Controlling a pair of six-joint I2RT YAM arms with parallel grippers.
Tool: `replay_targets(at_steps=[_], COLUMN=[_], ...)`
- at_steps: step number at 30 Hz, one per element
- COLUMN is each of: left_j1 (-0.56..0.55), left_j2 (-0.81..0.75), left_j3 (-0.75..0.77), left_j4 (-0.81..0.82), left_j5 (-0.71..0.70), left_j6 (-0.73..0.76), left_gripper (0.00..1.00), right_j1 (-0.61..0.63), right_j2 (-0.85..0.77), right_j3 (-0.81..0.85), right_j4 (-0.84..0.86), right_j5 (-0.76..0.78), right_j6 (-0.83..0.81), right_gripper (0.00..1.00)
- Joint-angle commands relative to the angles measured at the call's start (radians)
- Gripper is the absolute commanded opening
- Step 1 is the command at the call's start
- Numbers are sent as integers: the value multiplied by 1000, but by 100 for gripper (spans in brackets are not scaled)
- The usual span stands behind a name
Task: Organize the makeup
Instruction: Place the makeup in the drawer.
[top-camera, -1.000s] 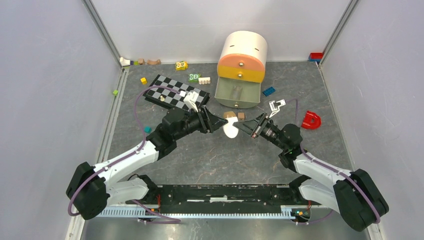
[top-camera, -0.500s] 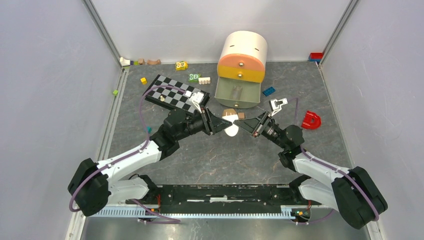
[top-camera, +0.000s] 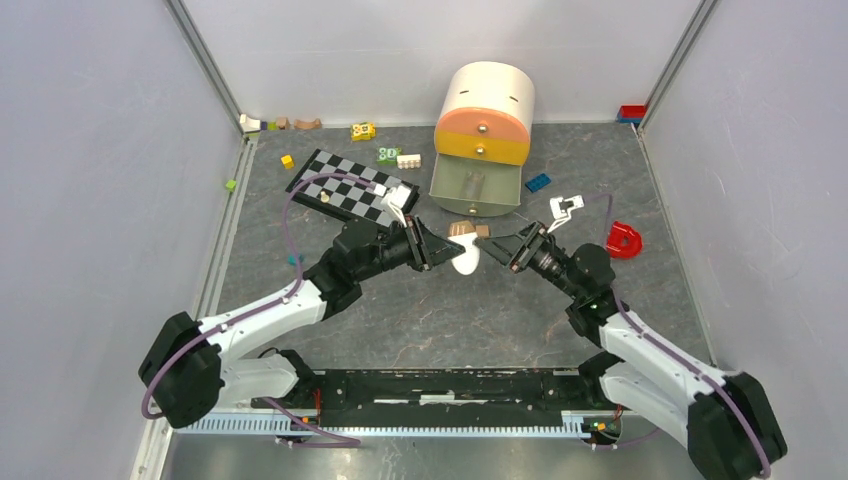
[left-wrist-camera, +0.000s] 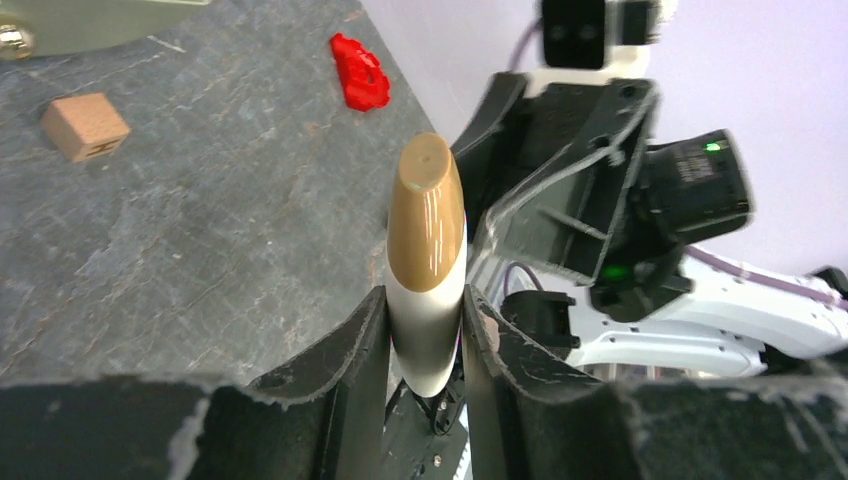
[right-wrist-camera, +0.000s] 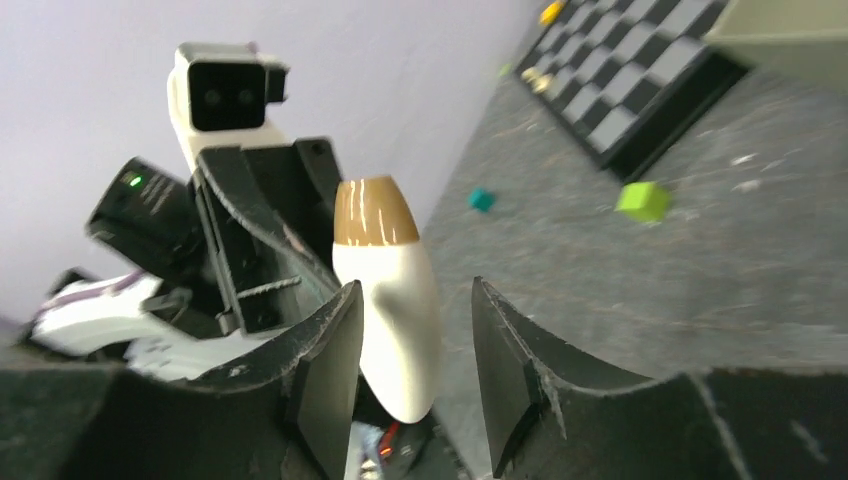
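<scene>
The left end effector (left-wrist-camera: 425, 312) has just pinched the sponge (left-wrist-camera: 425, 225), while the right end effector (right-wrist-camera: 412, 300) facing it has let go and stands half open, so the handover looks done.

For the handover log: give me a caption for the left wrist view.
Left gripper clamps the white, tan-tipped sponge above the grey table.

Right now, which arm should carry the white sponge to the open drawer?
Left, likely. The left tool pinches the sponge on both sides; the right tool stands open, a gap on one side. The open drawer lies just beyond both.
</scene>
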Motion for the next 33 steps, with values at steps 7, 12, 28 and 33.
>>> replay_targets(at_steps=[7,12,28,33], left_j1=[84,117,213,213], left_j2=[69,220,735,858], left_j3=[108,260,784,914], left_j4=[-70,-142,-332,-345], left_j5=[-36,-10,27,31], left_j6=[50,104,248,246], left_gripper=[2,2,2,2], right_j1=[-14,-14,-14,-13], right_j2=[-259,-326,-383,-395], right_j3=[285,268,253,256], right_j4=[-853,-925,-1009,-1040], right_j5=[471,525,558,572], right_j6=[-581,-606,-632,-650], right_gripper=[63,64,64,65])
